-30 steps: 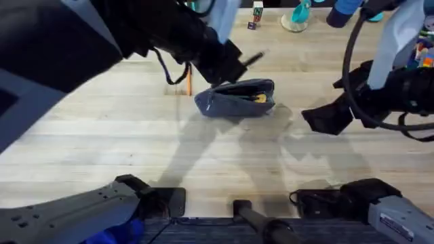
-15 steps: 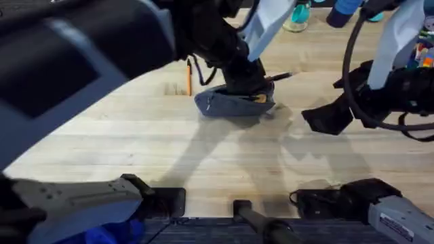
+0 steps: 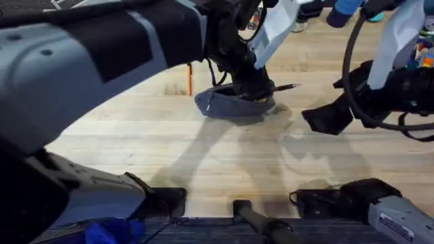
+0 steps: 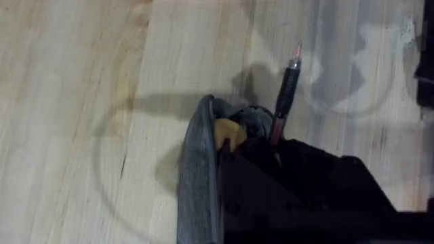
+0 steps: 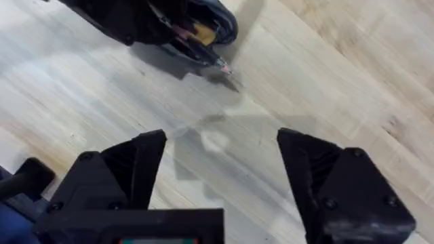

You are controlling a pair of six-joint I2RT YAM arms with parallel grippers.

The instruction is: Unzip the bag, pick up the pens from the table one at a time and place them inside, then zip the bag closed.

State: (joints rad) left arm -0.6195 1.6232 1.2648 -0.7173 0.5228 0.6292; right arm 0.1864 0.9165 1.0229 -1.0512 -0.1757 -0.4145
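The grey-blue bag [image 3: 230, 104] lies on the table [image 3: 224, 163] with its mouth open; something yellow shows inside [image 4: 229, 133]. My left gripper [image 3: 256, 87] sits right over that mouth, shut on the black pen [image 3: 285, 87], whose tip sticks out past the bag's right end. In the left wrist view the black pen [image 4: 285, 95] runs from the left gripper [image 4: 264, 152] out beyond the bag [image 4: 196, 176]. The orange pen [image 3: 189, 78] lies on the wood left of the bag. My right gripper [image 3: 325, 116] hovers to the bag's right, open and holding nothing [image 5: 220, 163].
Small colourful objects [image 3: 424, 51] stand along the far right edge of the table. The arm bases [image 3: 339, 200] occupy the near edge. My left arm [image 3: 102, 61] spans the upper left, large and dark. Bare wood lies in front of the bag.
My left gripper has come down and rightward with the black pen, from above the bag's far side to its open mouth. The right arm has not moved.
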